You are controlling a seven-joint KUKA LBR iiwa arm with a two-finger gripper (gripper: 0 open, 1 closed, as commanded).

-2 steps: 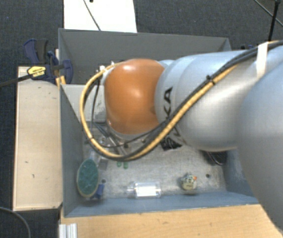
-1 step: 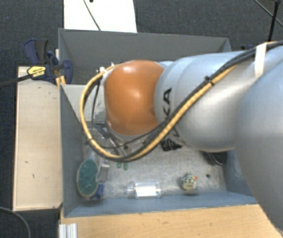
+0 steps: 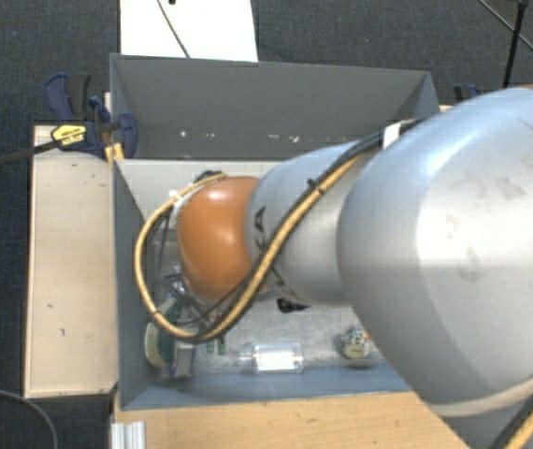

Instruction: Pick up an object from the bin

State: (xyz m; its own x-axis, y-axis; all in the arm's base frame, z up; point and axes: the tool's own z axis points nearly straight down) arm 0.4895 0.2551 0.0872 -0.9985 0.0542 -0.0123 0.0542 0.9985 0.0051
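Dark grey carpet (image 3: 23, 54) surrounds the work area, and on it stands the open grey metal bin (image 3: 266, 101) with its pale floor partly in view.

Arm: the large silver-grey robot arm (image 3: 453, 251) enters from the right and covers most of the bin's right half and centre. Its wrist carries a rounded orange cover (image 3: 212, 237). A yellow-and-black cable (image 3: 141, 251) loops out from the arm, round the left of that cover and back beneath it.

Gripper: the gripper (image 3: 175, 340) is low in the bin's near-left corner, directly below the orange cover and largely hidden by it and the cable loop. Whether it is open or closed cannot be told – nothing can be confirmed as held.

Contents:
- A greenish round object (image 3: 161, 347) lies in the near-left corner, against the left wall and right beside the gripper (its kind cannot be made out). It is the item nearest the gripper; contact between the two cannot be judged.
- A clear plastic cylindrical bottle (image 3: 271, 357) lies on its side along the near wall, to the right of the gripper and apart from it.
- A small round yellowish-grey object (image 3: 353, 345) rests further right – just at the edge of the arm's body, well apart from the gripper.
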